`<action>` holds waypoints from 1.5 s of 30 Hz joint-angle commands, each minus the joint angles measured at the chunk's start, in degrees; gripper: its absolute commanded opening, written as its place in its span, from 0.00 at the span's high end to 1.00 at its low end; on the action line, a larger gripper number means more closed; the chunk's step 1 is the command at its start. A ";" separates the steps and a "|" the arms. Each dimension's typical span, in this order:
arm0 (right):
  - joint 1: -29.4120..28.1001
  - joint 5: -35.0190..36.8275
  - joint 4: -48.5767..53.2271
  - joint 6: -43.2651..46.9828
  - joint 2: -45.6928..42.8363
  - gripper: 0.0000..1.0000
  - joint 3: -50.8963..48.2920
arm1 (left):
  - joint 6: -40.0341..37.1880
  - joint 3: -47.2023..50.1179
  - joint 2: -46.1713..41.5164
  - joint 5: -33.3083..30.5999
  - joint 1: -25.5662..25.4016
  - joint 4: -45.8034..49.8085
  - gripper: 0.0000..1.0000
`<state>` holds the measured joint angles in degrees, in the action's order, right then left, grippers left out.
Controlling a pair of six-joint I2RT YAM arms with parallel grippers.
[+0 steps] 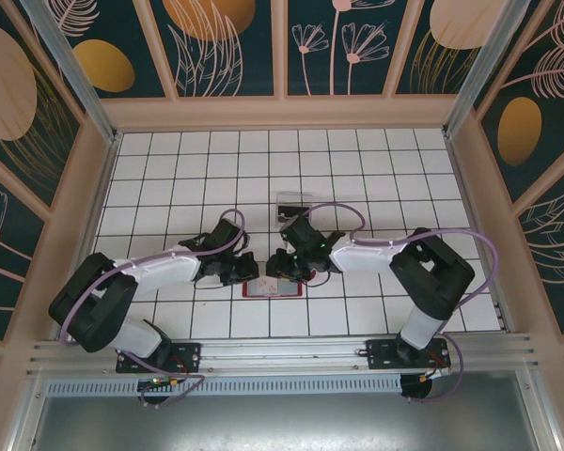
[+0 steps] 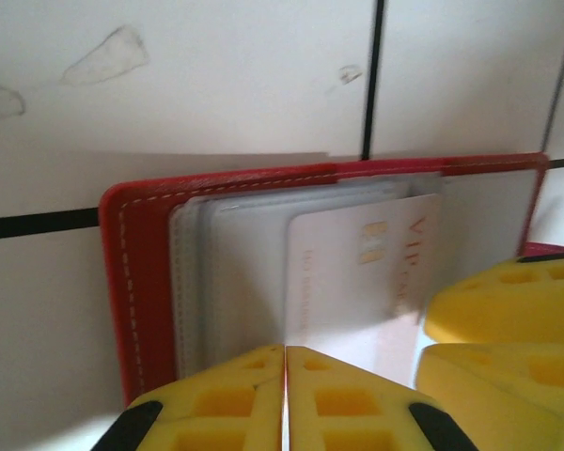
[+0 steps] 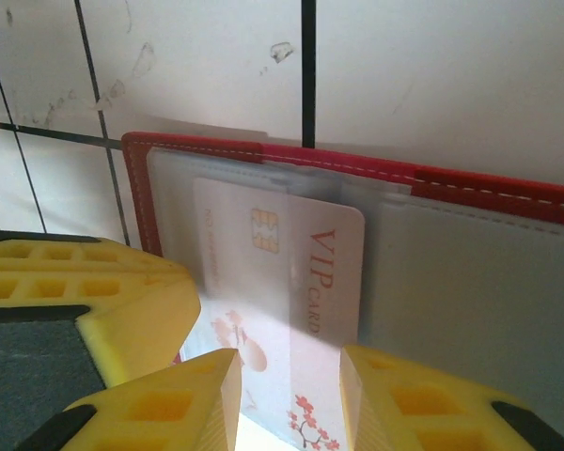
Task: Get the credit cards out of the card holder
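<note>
Red card holder (image 3: 489, 188) open; white credit card (image 3: 301, 272) in pocket.

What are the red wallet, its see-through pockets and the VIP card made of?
The card holder looks like red leather or faux leather: matte, pale stitching along its edge. Its pockets seem soft, cloudy clear plastic; the card shows through. The credit card looks like stiff, smooth plastic with a gold chip and printed flowers.
</note>
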<state>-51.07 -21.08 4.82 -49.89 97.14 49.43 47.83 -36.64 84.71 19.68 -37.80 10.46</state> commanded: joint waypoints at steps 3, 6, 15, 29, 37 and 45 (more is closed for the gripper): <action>0.30 0.85 1.03 0.47 0.82 0.66 -0.10 | -1.50 1.82 1.93 -0.81 -0.25 0.15 0.90; 0.36 1.03 1.39 0.66 0.89 0.67 -0.21 | -2.04 1.45 2.57 -1.96 -0.22 1.33 0.90; 0.51 2.88 3.08 1.21 -0.30 0.68 -0.26 | -2.65 1.09 3.12 -2.89 -0.23 2.81 0.90; 0.79 -0.19 -1.80 0.16 -3.45 0.70 -2.46 | -2.57 0.96 3.26 -2.88 -0.24 2.99 0.90; 1.23 1.66 0.00 0.32 -3.41 0.70 -2.81 | -2.48 0.95 3.10 -2.90 -0.24 2.99 0.90; 1.21 -0.09 -2.63 0.40 0.04 0.73 -2.96 | -2.30 1.06 3.05 -2.81 -0.21 2.90 0.90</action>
<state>-50.17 -20.71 3.57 -49.87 95.96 47.16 46.54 -36.45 85.67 19.68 -37.85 9.37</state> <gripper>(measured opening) 0.274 0.095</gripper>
